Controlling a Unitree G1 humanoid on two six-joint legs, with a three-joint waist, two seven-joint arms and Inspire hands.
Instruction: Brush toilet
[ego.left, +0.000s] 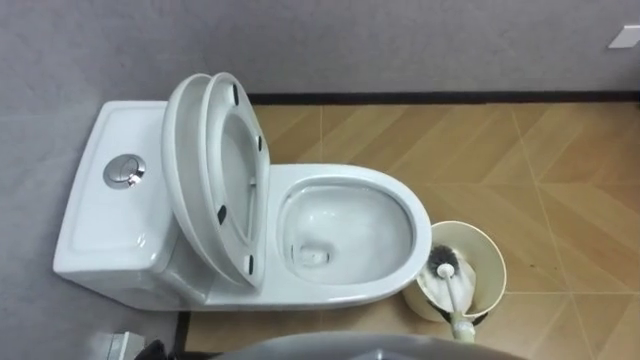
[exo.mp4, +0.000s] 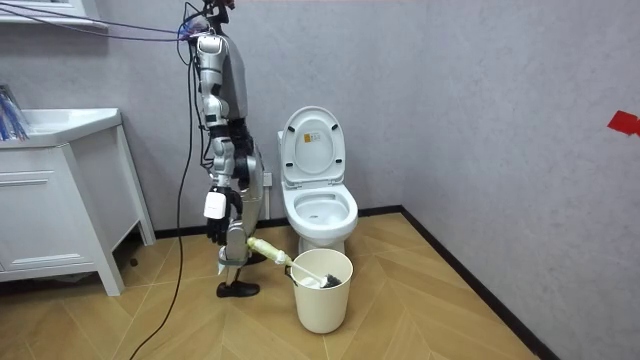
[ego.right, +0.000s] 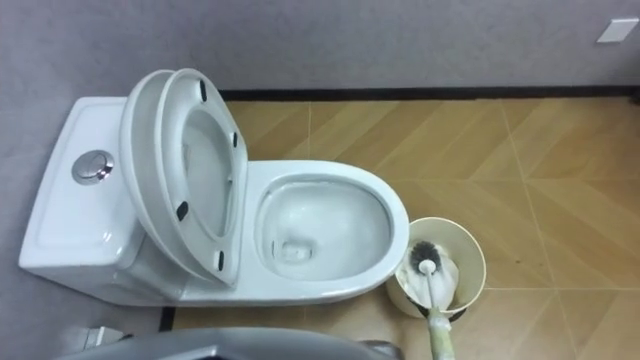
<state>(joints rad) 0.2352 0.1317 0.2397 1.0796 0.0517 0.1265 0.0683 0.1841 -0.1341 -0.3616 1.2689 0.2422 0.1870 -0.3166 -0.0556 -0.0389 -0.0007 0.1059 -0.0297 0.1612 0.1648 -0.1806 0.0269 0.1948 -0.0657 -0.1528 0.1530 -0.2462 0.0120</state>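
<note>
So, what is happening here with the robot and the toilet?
The robot stands beside the toilet, whose seat is raised. The toilet brush rests with its head in the bucket on the floor by the bowl, its handle pointing toward the robot. The right hand hangs close to the handle's end; whether it grips it cannot be told. Brushing has not started.

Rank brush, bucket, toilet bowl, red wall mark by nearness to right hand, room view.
1. Brush, handle end beside right hand.
2. Bucket and toilet bowl, beyond it: too close to call.
3. Red wall mark, room view's far right.
</note>
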